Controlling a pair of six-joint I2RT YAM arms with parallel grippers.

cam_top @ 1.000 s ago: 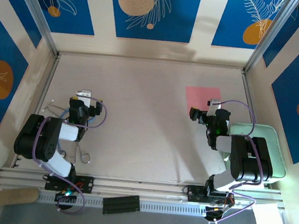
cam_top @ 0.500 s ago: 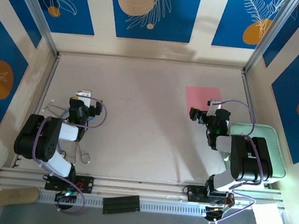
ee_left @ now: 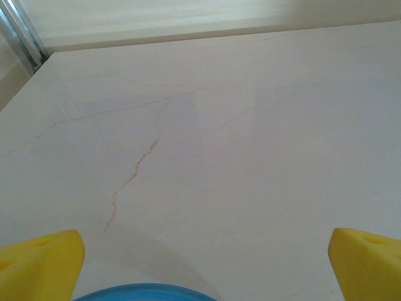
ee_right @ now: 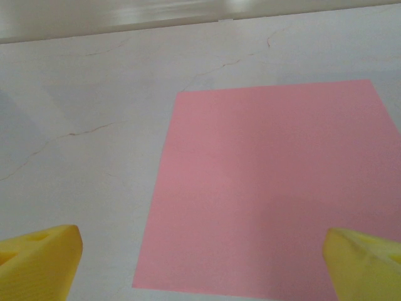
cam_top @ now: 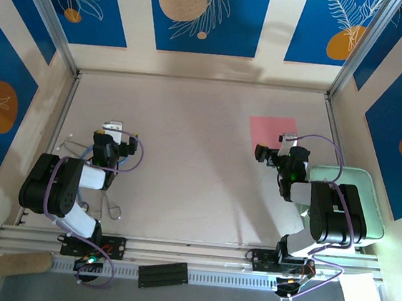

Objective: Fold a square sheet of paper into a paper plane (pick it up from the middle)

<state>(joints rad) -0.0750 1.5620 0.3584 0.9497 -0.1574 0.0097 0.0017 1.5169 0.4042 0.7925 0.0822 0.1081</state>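
The square sheet of paper (cam_top: 272, 133) is pink-red and lies flat and unfolded on the pale table at the right rear; the right wrist view has it (ee_right: 269, 188) directly ahead. My right gripper (cam_top: 271, 152) hovers just short of its near edge, open, the yellow fingertips (ee_right: 44, 260) wide apart with nothing between them. On the left half of the table my left gripper (cam_top: 112, 131) is open too, its yellow fingertips (ee_left: 41, 266) spread over bare table.
A pale green tray (cam_top: 371, 204) lies under the right arm at the table's right side. A white sheet (cam_top: 359, 291) sits at the near right corner. Walls with blue panels close in the table (cam_top: 185, 163) on three sides.
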